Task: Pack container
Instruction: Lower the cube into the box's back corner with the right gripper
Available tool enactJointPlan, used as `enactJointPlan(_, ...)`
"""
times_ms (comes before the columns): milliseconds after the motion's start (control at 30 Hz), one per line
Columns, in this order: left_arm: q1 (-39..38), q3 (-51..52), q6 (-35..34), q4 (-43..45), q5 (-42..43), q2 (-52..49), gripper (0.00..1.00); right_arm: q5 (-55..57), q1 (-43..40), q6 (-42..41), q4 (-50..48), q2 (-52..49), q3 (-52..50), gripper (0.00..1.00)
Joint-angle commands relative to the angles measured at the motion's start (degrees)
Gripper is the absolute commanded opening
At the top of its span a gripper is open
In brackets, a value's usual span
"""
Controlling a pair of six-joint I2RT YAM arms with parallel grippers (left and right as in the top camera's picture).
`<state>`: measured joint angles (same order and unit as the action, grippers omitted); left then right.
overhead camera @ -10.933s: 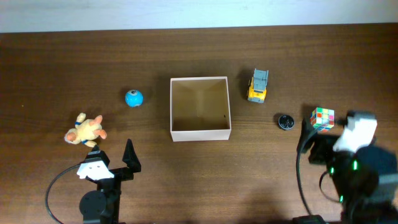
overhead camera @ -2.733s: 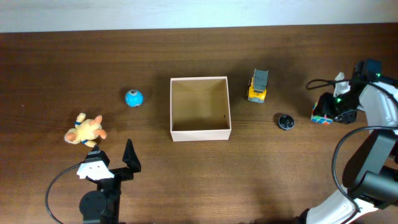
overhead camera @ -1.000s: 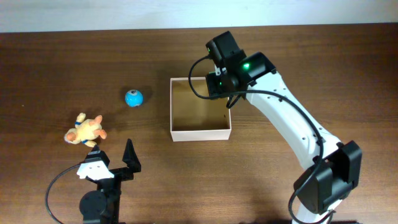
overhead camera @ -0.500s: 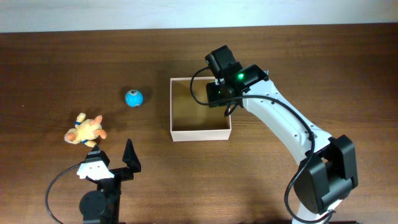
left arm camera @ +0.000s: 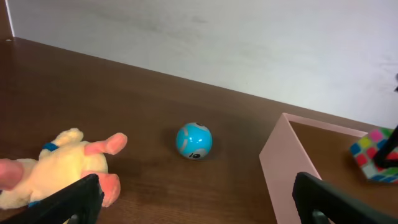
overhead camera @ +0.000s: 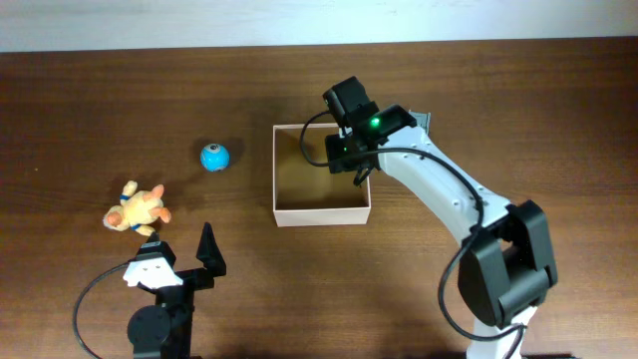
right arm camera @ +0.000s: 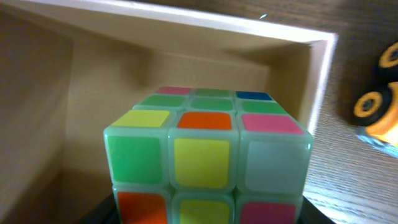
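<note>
The container (overhead camera: 321,214), a square open box with white walls and a tan inside, stands mid-table; its wall also shows in the left wrist view (left arm camera: 283,168) and the right wrist view (right arm camera: 186,28). My right gripper (overhead camera: 349,158) hangs over the box's right half, shut on a colourful puzzle cube (right arm camera: 208,146), which floats above the box interior. From the left wrist view the cube (left arm camera: 372,155) shows just past the box wall. In the overhead view the arm hides the cube. My left gripper (overhead camera: 181,257) rests open near the front left, holding nothing.
A blue ball (overhead camera: 214,157) lies left of the box, and a yellow-and-pink plush toy (overhead camera: 138,207) lies farther left and nearer. A yellow toy truck (right arm camera: 379,106) sits on the table just outside the box's right wall.
My right arm has picked up the cube and moved far left with it, to over the box's right side. The left arm, ball and plush have not moved.
</note>
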<state>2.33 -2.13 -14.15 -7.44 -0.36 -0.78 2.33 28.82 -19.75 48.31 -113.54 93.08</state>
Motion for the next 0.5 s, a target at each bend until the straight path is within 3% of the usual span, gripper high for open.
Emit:
enactJointPlan(0,0.2,0.3,0.9,0.1,0.6,0.5,0.99,-0.4,0.1,-0.7,-0.8,-1.4,-0.3,0.44)
enactJointPlan(467,0.2,0.3,0.9,0.1,0.6,0.5,0.99,-0.4,0.1,-0.7,-1.9,-1.4,-0.3,0.44)
